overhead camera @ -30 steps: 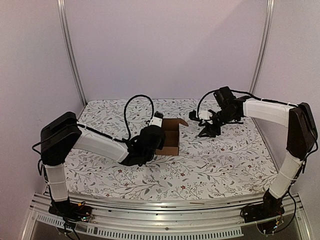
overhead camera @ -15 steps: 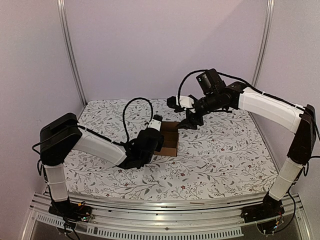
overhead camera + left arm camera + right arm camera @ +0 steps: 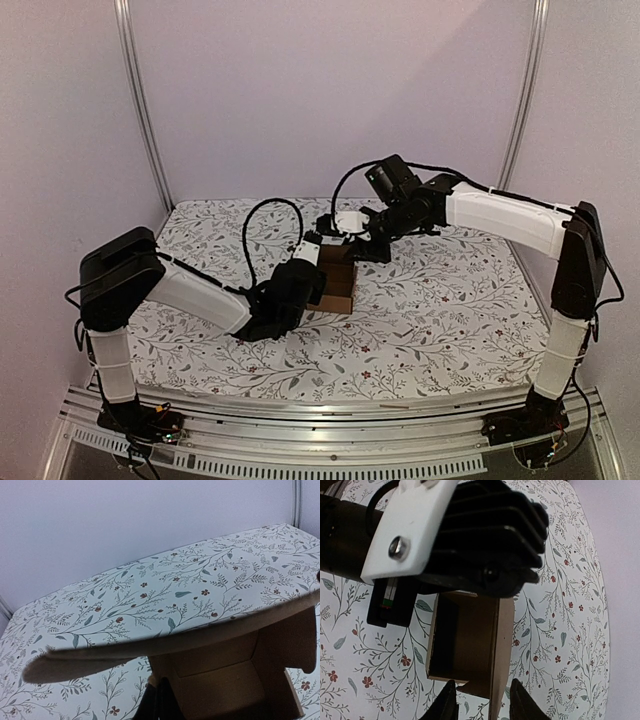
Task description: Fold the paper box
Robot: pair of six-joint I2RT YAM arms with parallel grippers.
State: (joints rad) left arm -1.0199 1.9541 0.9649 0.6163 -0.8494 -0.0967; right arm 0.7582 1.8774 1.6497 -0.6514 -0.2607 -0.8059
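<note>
The right gripper (image 3: 482,706), fingers spread, has swung in from the right to straddle one wall of the open paper box (image 3: 470,640) at mid-table on the floral cloth (image 3: 450,310), while the left gripper (image 3: 157,707) stays pinched on another wall, so flap-folding looks imminent.

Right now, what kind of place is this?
Probably a robot test booth. A left arm and a right arm are bolted to a metal rail. Plain walls with metal posts close in a floral cloth with a box on it.
</note>
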